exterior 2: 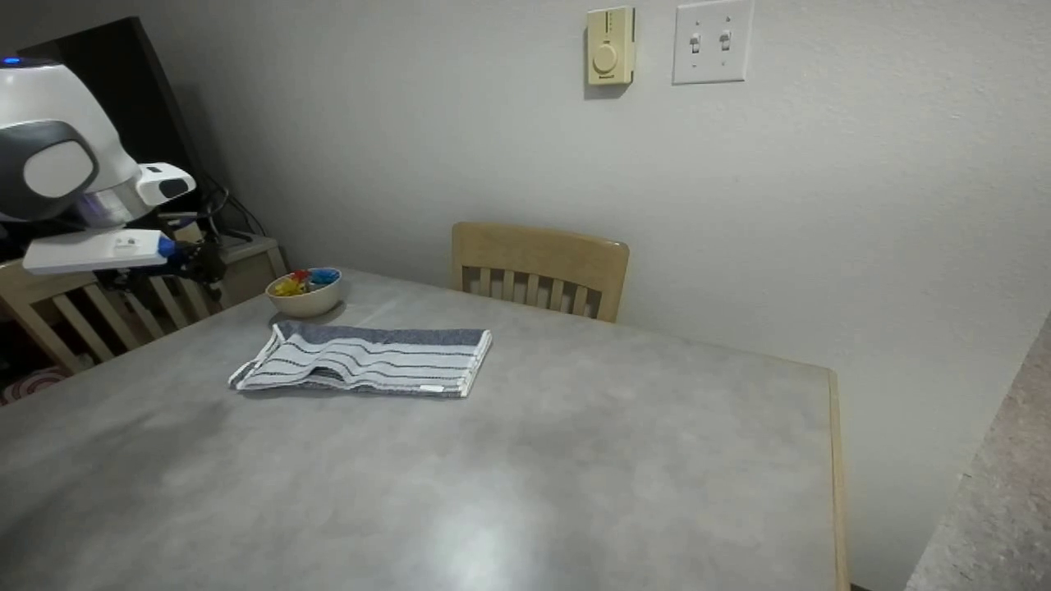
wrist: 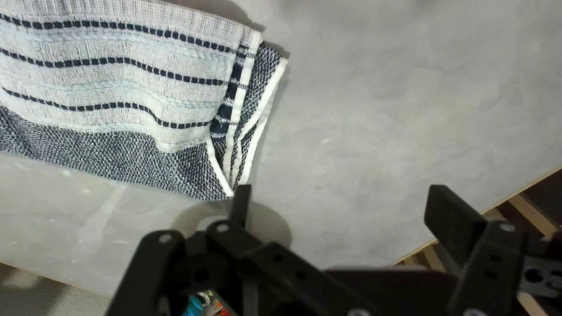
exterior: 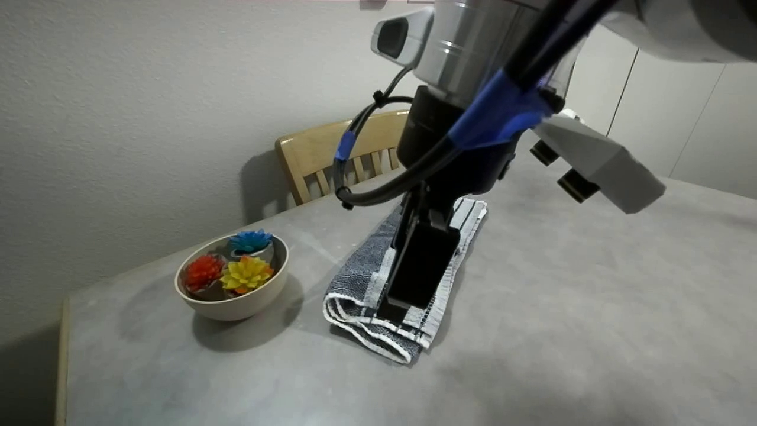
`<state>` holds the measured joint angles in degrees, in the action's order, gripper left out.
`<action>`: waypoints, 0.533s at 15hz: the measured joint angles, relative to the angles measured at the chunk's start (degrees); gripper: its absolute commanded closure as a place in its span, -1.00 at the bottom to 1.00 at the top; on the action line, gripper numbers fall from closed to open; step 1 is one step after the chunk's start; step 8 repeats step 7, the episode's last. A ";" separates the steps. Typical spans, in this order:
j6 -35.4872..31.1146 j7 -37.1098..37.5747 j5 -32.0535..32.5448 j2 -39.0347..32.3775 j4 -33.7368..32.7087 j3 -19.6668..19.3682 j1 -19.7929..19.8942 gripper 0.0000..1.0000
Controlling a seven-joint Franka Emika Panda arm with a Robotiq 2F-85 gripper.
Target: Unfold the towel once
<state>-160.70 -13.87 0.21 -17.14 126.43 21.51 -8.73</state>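
Note:
The towel [exterior: 358, 275] is dark blue and white with dark stripes and white hems. It lies folded in layers on the table; its layered end shows in the wrist view [wrist: 131, 87]. In an exterior view the whole towel [exterior 2: 369, 357] shows as a long strip with a small raised wrinkle at its front edge. My gripper [wrist: 340, 191] is open, with nothing between its fingers. In an exterior view the gripper [exterior 2: 197, 271] hangs in the air to the left of the towel, apart from it. In an exterior view the gripper [exterior: 405, 307] hides part of the towel.
A beige bowl [exterior: 236, 305] with red, yellow and blue artificial succulents stands close to the towel's layered end; the bowl [exterior 2: 304, 305] is near the table's back edge. A wooden chair [exterior 2: 538, 246] stands behind the grey table [exterior: 562, 296]. A wall rises behind it.

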 measured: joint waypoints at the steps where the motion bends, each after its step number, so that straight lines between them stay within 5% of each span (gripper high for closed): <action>1: 0.28 -0.25 -0.53 0.22 0.30 0.07 0.01 -1.00; 8: 0.26 -0.26 -0.63 0.21 0.25 0.00 -0.22 -1.00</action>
